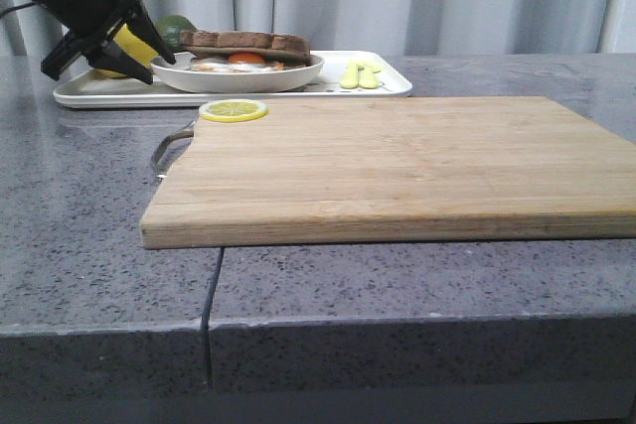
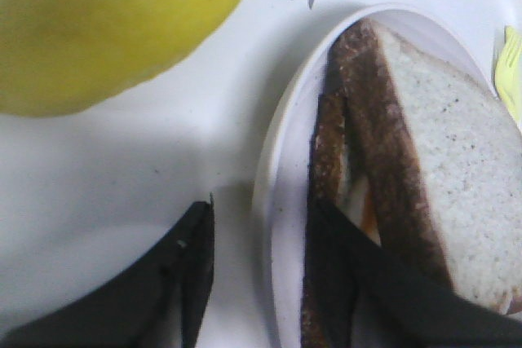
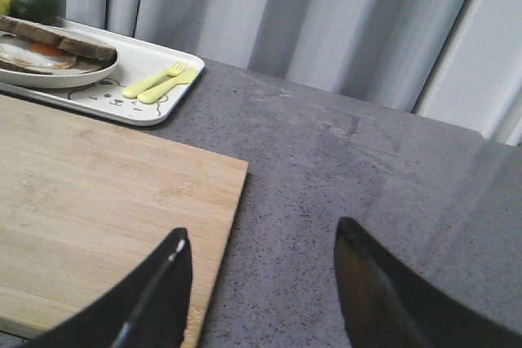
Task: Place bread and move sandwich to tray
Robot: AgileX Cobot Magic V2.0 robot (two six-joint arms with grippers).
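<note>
On the grey stone table a wooden cutting board carries a lemon slice at its far left corner, while behind it the white tray holds the plated sandwich and the left gripper hangs over the tray's left end, fingers part open

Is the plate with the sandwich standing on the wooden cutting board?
No, the plate with the sandwich stands on the white tray, behind the cutting board.
</note>
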